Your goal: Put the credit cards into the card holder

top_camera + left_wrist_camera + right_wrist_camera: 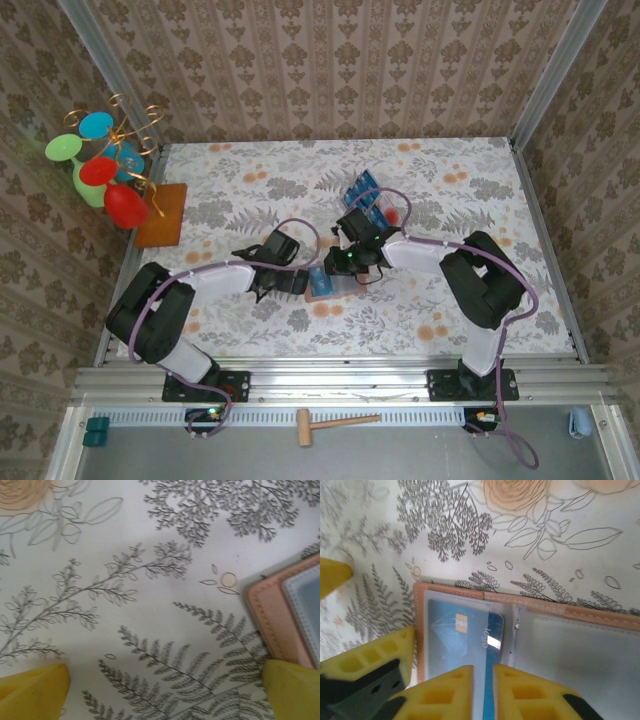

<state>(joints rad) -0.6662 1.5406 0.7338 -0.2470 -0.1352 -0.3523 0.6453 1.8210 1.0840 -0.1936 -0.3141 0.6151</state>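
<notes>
Card holder (560, 645) lies open on the floral counter (450, 190), grey inner side up. It sits mid-width toward the near edge, between the two sets of fingers. One blue credit card (465, 635) lies in the pocket on the side toward the left arm, under a translucent window. Its near edge runs out between the right fingers (440, 695), which are pressed almost together but do not pinch that strip of blue. Left fingers (32, 692) are spread wide, with only patterned cloth between them. One of them stands just beside the holder's outer corner; contact cannot be confirmed. In the top view more credit cards (362, 190) rest in a clear tray (392, 215) with a red dot, farther back and apart from the holder. An orange-brown mat (162, 213) lies at the far left edge.
</notes>
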